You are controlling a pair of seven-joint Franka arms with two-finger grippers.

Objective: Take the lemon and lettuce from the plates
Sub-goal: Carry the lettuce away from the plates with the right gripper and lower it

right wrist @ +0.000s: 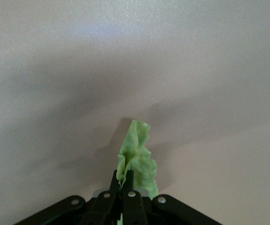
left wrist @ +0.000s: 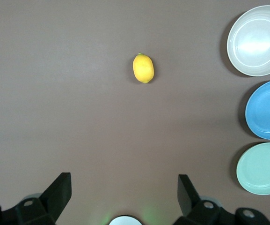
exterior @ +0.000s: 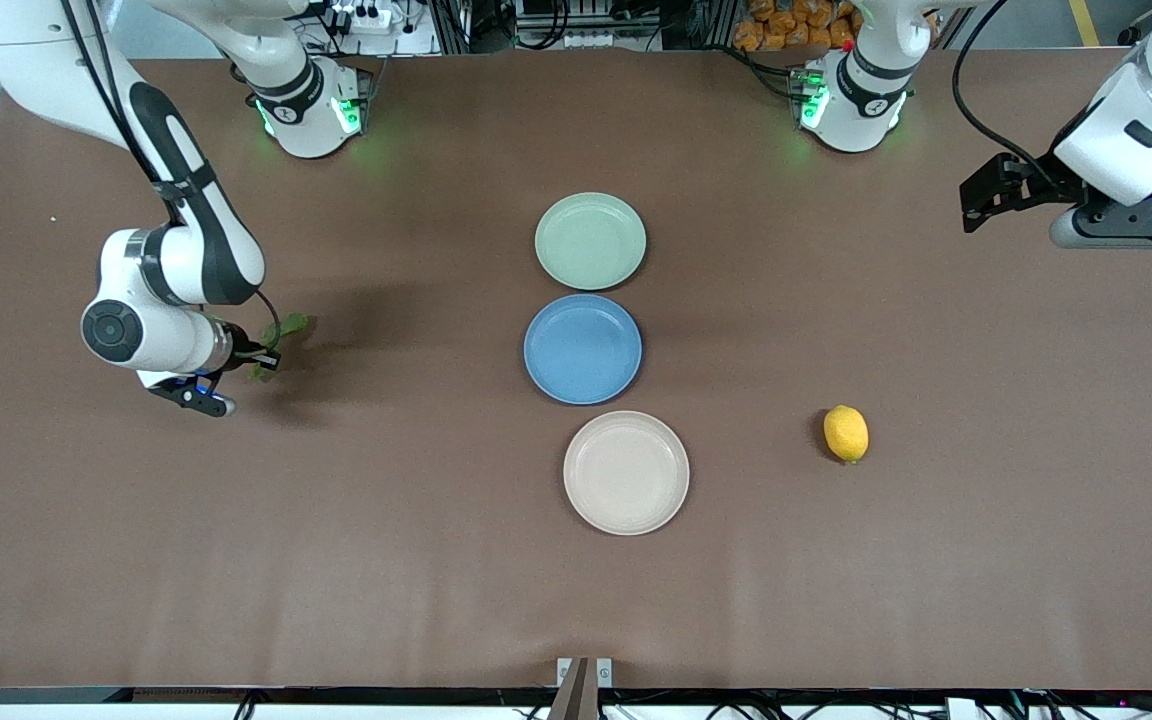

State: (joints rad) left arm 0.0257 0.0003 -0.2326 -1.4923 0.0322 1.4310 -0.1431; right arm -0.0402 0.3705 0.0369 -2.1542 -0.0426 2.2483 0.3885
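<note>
My right gripper (exterior: 258, 358) is shut on the lettuce (exterior: 288, 328), a wrinkly green leaf, over bare table toward the right arm's end. In the right wrist view the leaf (right wrist: 137, 152) sticks out from the pinched fingertips of the gripper (right wrist: 124, 179). The yellow lemon (exterior: 846, 433) lies on the bare table toward the left arm's end, beside the beige plate (exterior: 626, 472). The mint plate (exterior: 590, 241) holds nothing. My left gripper (exterior: 981, 200) hangs open over the table's edge at the left arm's end. Its wrist view shows the lemon (left wrist: 143, 68) well ahead of the gripper (left wrist: 124, 190).
A blue plate (exterior: 583, 349) sits between the mint and beige plates in a row at the table's middle, and it holds nothing. The left wrist view shows the same row: beige plate (left wrist: 256, 41), blue plate (left wrist: 266, 109), mint plate (left wrist: 262, 168). Brown cloth covers the table.
</note>
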